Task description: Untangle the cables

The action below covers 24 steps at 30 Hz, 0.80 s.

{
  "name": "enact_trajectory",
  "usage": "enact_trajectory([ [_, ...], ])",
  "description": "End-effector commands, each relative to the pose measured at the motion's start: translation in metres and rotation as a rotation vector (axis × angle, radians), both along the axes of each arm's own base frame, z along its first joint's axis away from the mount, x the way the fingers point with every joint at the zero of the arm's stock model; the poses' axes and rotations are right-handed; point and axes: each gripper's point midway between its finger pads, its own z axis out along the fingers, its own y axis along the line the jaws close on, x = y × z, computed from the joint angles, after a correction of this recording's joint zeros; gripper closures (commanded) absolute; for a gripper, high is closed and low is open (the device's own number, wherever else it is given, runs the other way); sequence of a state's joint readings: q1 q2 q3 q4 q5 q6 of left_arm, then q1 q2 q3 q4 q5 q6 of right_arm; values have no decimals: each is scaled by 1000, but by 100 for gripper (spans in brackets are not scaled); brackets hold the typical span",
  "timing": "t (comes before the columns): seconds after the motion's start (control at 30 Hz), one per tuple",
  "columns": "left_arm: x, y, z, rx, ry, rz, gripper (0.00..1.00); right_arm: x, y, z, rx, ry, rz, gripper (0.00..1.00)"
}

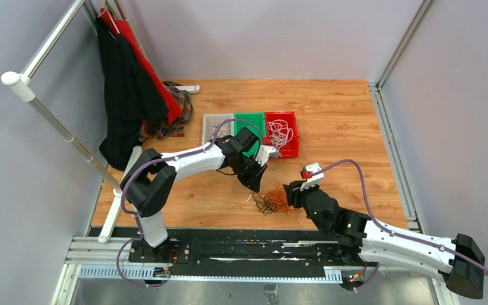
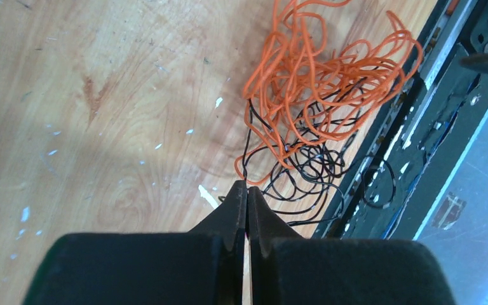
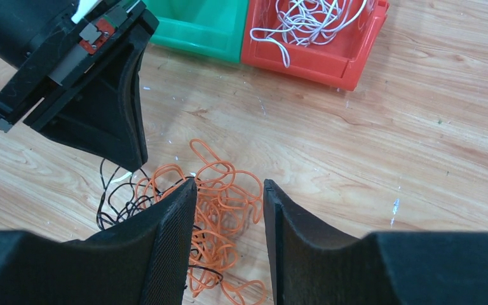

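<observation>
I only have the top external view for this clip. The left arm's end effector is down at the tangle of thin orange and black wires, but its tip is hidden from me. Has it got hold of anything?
Observer: Yes, it seems so. The left wrist view shows the left end effector shut, its tips meeting on a thin black wire.
Operator: And the right one?
Observer: In the right wrist view the right end effector is open. It stands either side of the thin orange wires without gripping them.
Operator: Is the black already free of the orange?
Observer: No. The left wrist view shows black loops threaded through the orange ones.
</observation>
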State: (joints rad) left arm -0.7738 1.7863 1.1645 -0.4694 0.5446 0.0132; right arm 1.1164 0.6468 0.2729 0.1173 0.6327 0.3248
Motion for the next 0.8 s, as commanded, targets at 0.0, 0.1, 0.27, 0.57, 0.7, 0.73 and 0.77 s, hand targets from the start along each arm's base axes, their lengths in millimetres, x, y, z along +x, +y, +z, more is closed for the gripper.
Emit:
enact_trajectory([
  [0.0,8,8,53,-20,-155,-80,99,5,-1,18,29,-30,-18,57],
  [0.1,5,17,77,-25,-212,-115,99,5,13,33,49,-60,44,54],
  [0.27,-3,28,104,-40,-258,-141,99,-3,57,63,94,-94,232,43],
  [0.57,-12,30,145,-100,-276,-132,99,-8,124,78,167,-79,426,33],
  [0.7,-14,31,165,-130,-286,-123,99,-1,133,72,202,-84,402,33],
  [0.73,-15,31,170,-138,-288,-120,99,3,133,72,206,-92,382,34],
  [0.77,-16,31,174,-146,-284,-118,99,8,132,71,207,-99,358,35],
])
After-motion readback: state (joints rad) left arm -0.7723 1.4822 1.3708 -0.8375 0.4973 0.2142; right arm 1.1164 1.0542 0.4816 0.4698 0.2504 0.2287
